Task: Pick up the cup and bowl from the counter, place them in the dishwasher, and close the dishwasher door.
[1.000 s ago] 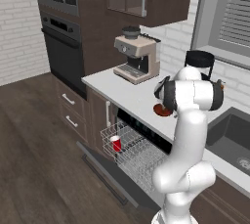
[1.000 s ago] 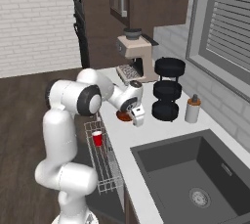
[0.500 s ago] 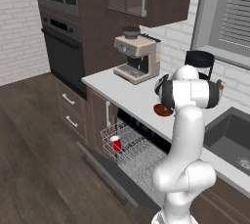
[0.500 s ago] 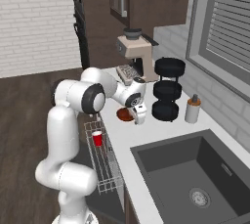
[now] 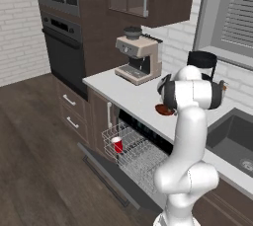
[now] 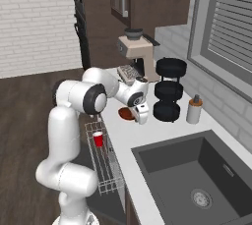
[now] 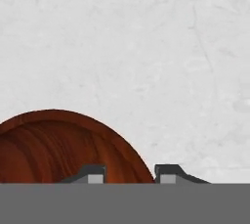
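Reddish-brown bowl [image 7: 58, 147] on the table [image 7: 146, 47], its rim between the slightly parted jaws. Gripping nothing. Round, shallow, wood-grained.

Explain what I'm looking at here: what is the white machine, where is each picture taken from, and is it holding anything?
The white machine is a robot arm on a driving base. Two pictures come from cameras on that base, behind the arm to its left and right; the third looks along its hand. The hand hangs over the bowl, one fingertip over the bowl's inside and one outside its rim, apart, holding nothing. The bowl sits on the counter near a coffee machine, a black tiered rack and a small bottle. Below, the dishwasher door lies open, and the cup stands in the rack.
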